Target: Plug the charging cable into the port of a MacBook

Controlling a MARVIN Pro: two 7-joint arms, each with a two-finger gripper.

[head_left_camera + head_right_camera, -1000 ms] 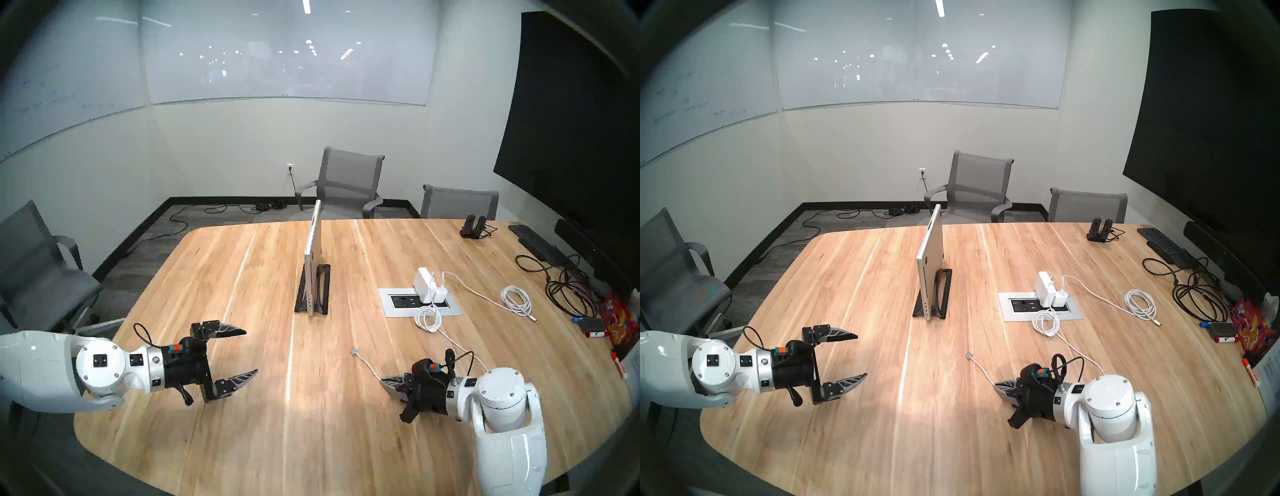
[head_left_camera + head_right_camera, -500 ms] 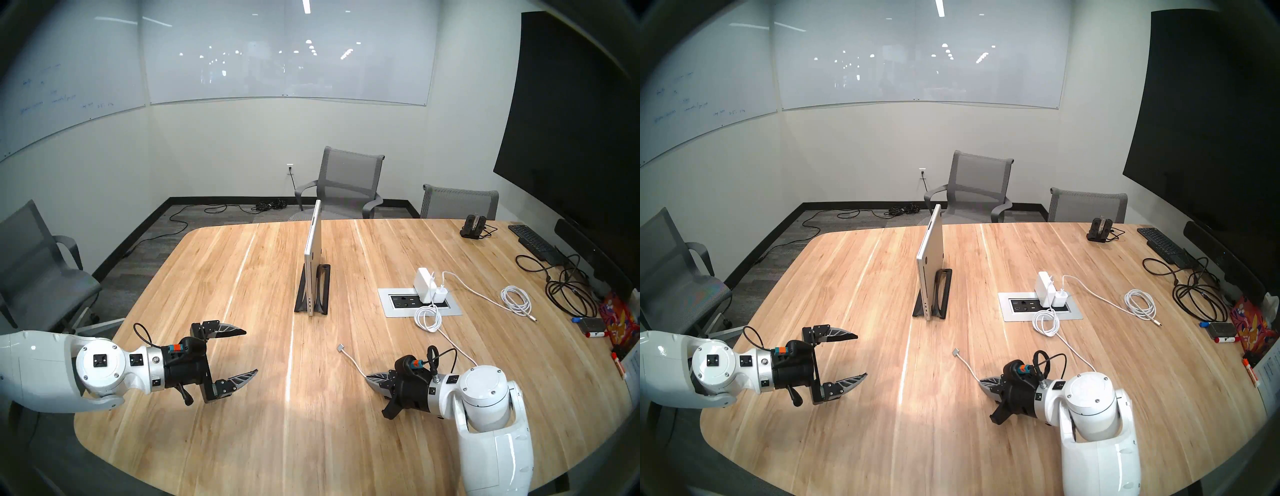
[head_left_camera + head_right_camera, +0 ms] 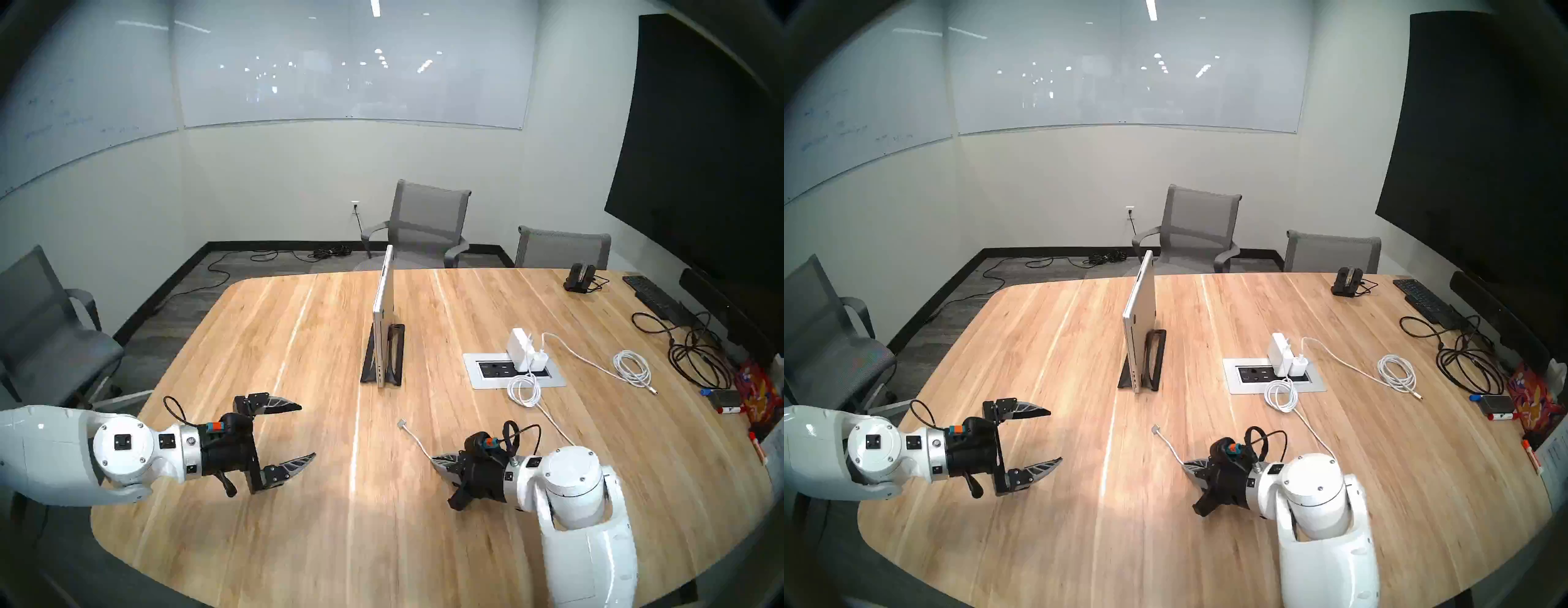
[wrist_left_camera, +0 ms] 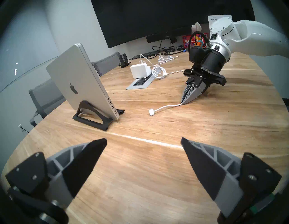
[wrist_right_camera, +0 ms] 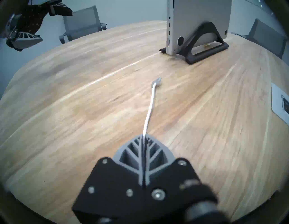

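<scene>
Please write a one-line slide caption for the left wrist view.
Right tool shut on the charging cable, its connector on the table short of the upright MacBook.

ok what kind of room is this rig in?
Looks like an office meeting room: a big wooden table with mesh chairs around it, whiteboards on the walls, and a large dark screen on the right wall.

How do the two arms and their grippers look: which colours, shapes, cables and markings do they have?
Both arms have glossy white rounded shells with a silver ring at the wrist. The left gripper and the right gripper have black bodies and two pointed grey fingers with open ribbing and black inner faces. A black cable loops over each wrist, by an orange and teal connector. Small black square tags sit on the joints.
</scene>
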